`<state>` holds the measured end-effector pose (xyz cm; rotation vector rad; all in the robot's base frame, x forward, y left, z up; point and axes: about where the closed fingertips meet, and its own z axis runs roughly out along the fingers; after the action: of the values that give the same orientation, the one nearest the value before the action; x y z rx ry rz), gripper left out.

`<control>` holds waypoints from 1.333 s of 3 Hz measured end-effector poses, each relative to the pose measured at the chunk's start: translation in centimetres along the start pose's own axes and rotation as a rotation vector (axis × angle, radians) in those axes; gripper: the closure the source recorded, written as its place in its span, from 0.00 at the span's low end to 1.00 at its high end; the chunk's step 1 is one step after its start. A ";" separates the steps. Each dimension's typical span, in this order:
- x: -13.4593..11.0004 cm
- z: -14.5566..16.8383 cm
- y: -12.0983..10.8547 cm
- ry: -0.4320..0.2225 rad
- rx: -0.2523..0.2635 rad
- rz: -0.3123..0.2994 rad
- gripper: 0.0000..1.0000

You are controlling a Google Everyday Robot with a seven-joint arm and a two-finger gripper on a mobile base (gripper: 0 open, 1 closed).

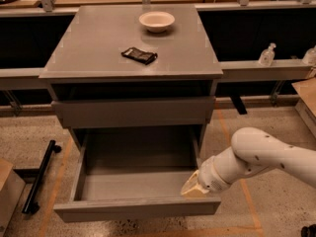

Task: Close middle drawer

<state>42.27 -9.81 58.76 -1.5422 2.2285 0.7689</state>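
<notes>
Cabinet top (pixel 98 48) holds a bowl (pixel 156 20) and dark packet (pixel 139 55); tool (pixel 192 187) at the middle drawer (pixel 133 209).

Grey middle drawer (pixel 133 209) pulled wide open, hand (pixel 193 188) at front-right corner

White arm (pixel 269 154), smooth plain shell in fat rounded tubular links, a few small dark dots scattered on the casing. Tapers to a ringed white wrist (pixel 213 176). Ends in a cream-yellow gripper (pixel 194 188), near side, just right of centre.

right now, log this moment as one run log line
middle drawer: pulled far out, looks empty | pincer: at its front right corner, contact unclear | cabinet top: bowl, dark packet | closing: not done
</notes>
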 end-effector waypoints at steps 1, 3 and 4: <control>0.2 0.8 -0.3 -0.006 0.002 0.011 1.00; 1.2 5.6 -0.8 -0.026 -0.102 0.013 1.00; 3.3 8.9 -0.8 -0.035 -0.142 0.060 1.00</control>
<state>41.52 -7.23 49.66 -1.5179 2.2469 0.9830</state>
